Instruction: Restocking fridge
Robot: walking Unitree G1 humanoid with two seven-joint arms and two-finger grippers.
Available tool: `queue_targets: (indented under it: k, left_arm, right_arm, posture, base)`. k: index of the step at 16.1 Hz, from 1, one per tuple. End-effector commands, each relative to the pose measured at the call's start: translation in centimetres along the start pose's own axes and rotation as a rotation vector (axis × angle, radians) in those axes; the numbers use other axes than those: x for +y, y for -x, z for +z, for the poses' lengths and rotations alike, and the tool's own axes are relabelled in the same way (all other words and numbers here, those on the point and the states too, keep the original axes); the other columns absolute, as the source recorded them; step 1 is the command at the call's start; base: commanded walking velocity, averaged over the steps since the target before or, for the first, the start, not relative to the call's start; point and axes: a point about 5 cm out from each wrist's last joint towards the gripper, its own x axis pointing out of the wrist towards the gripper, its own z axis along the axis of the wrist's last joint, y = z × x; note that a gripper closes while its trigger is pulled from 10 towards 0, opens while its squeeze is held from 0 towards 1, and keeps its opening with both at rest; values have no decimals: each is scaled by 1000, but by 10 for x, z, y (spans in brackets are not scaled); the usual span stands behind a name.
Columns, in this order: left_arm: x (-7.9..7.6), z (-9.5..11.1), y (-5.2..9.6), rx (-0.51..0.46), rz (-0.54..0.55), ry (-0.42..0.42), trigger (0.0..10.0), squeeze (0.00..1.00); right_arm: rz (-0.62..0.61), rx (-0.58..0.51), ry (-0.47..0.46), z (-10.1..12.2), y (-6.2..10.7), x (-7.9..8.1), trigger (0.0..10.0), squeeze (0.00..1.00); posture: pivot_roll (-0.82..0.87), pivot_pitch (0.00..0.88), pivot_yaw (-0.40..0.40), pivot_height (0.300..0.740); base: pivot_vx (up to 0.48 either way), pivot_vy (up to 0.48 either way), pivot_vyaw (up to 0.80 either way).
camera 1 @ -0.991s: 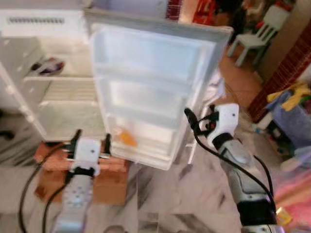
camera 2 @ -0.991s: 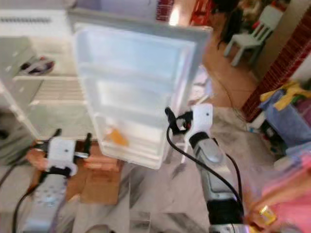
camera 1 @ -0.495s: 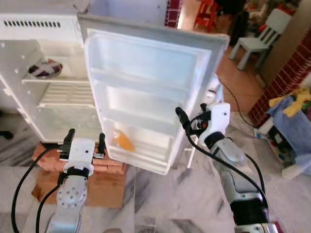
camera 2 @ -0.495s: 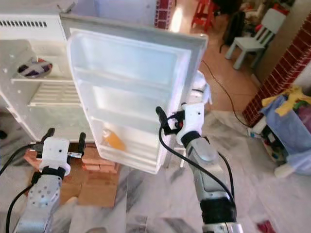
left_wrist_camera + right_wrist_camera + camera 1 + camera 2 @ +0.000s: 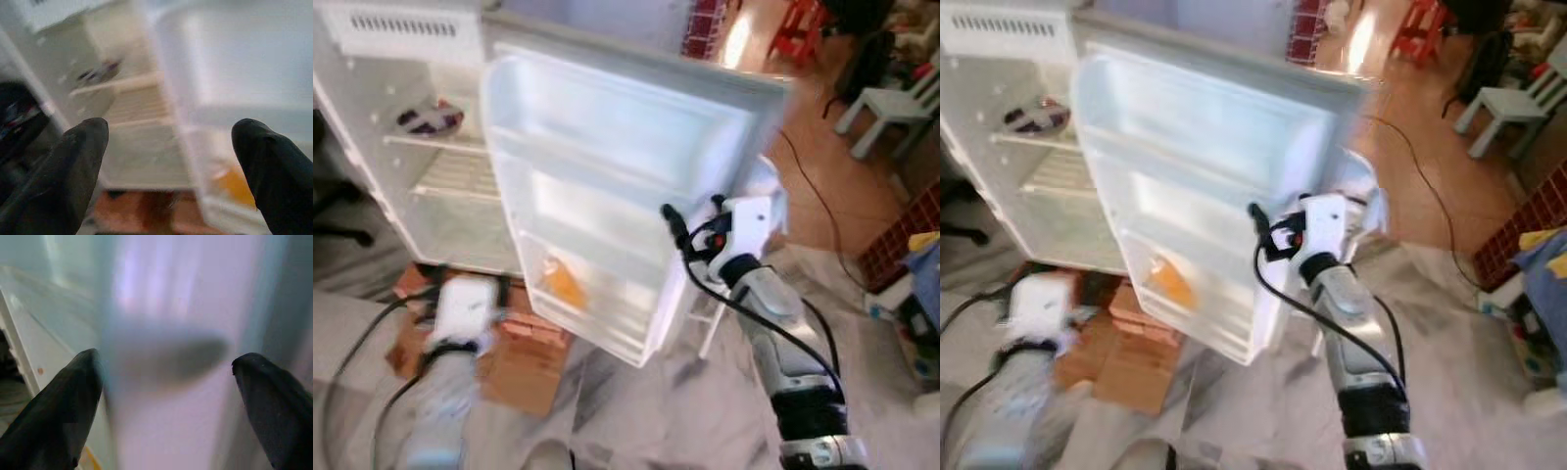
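Note:
The white fridge (image 5: pixel 421 196) stands open, its door (image 5: pixel 617 186) swung wide toward me. An orange item (image 5: pixel 564 286) lies in the door's lowest shelf. A dark patterned dish (image 5: pixel 429 119) sits on the upper shelf inside. My right gripper (image 5: pixel 683 231) is open at the door's free edge, and the right wrist view has that edge (image 5: pixel 161 357) between the two black fingers (image 5: pixel 54 406). My left gripper (image 5: pixel 171 147) is open and empty, low before the fridge interior; its arm (image 5: pixel 460 313) is blurred.
Red bricks (image 5: pixel 524 328) and a cardboard piece (image 5: pixel 524 367) lie under the fridge. A white chair (image 5: pixel 891 98) and a red stool (image 5: pixel 798 29) stand at the back right. A brick wall (image 5: pixel 901 240) is on the right and a black chair base (image 5: pixel 342 230) on the left.
The camera has shifted, so the whole scene sits differently. My right gripper stays at the door's free edge. The left arm, sharp half a second ago, is now blurred with motion.

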Motion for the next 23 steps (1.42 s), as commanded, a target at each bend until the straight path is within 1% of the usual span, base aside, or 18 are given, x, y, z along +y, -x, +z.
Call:
queue_targets:
  k: [1,2,3,4,6,7,9,10,12,13,14,15,16,17,18,19,21,23]
  left_arm:
    - [5,-6,5,22,4,-28,10000,0]
    - [5,-6,6,21,4,-30,10000,0]
    - [6,-6,6,20,4,-30,10000,0]
    - [6,-6,6,21,4,-32,10000,0]
    - [6,-6,7,24,0,-34,10000,0]
    - [7,-7,6,25,0,-37,10000,0]
    - [7,-6,7,25,3,-35,10000,0]
    - [7,-6,7,21,2,-8,10000,0]
    - [7,-5,7,20,3,-10,10000,0]
    - [7,-6,8,27,6,-11,10000,0]
    - [6,-6,8,29,3,-12,10000,0]
    - [4,-6,8,33,-6,-11,10000,0]
    - [2,-7,8,41,-15,-10,10000,0]
    - [1,-8,9,50,-24,-10,10000,0]
    - [1,-8,9,51,-25,-11,10000,0]
    - [0,-8,9,52,-27,-13,10000,0]
    - [-1,-9,10,62,-27,-17,10000,0]
    - [-1,-12,12,78,-31,-18,10000,0]
  right_arm:
    - [29,-1,-24,-1,2,2,10000,0]
    - [56,-4,-40,-1,2,4,10000,0]
    - [132,-2,-76,-2,4,9,10000,0]
    - [294,43,-98,-6,9,19,10000,0]
    - [331,81,-30,-11,11,17,10000,0]
    - [311,100,36,-15,9,12,10000,0]
    - [275,150,120,-22,5,3,10000,0]
    - [238,170,181,-25,3,-3,10000,0]
    - [120,123,206,-17,-6,-12,10000,0]
    - [26,70,214,-7,-17,-14,10000,0]
    - [7,53,202,-4,-21,-12,10000,0]
    - [1,13,181,5,-32,-3,10000,0]
    - [12,3,174,8,-40,5,10000,0]
    - [-3,10,131,10,-52,14,10000,0]
    - [-3,13,105,10,-54,16,10000,0]
    - [25,21,42,11,-59,26,10000,0]
    - [221,-6,-129,21,-60,55,10000,0]
    - [502,-28,-303,39,-42,80,10000,0]
  posture:
    - [171,37,-47,740]
    - [171,37,-47,740]
    - [173,37,-47,740]
    - [172,39,-44,740]
    - [173,39,-45,740]
    - [176,39,-45,740]
    - [180,40,-43,740]
    - [180,40,-43,740]
    - [186,41,-42,740]
    - [184,41,-40,740]
    - [184,39,-39,740]
    - [188,40,-39,740]
    - [188,40,-41,740]
    - [188,40,-41,740]
    - [190,40,-42,740]
    - [198,41,-47,740]
    - [201,42,-51,740]
    - [201,42,-51,740]
  base:
    - [0,-469,775]
    - [0,-469,775]
    - [0,-469,763]
    - [0,-469,525]
    - [0,-469,469]
    - [0,-469,0]
    - [0,-469,0]
    - [0,0,0]
    - [0,0,284]
    - [0,0,750]
    - [0,0,750]
    - [0,0,750]
    - [0,0,700]
    - [0,0,538]
    - [0,0,0]
    - [0,0,0]
    - [0,0,0]
    - [0,0,0]
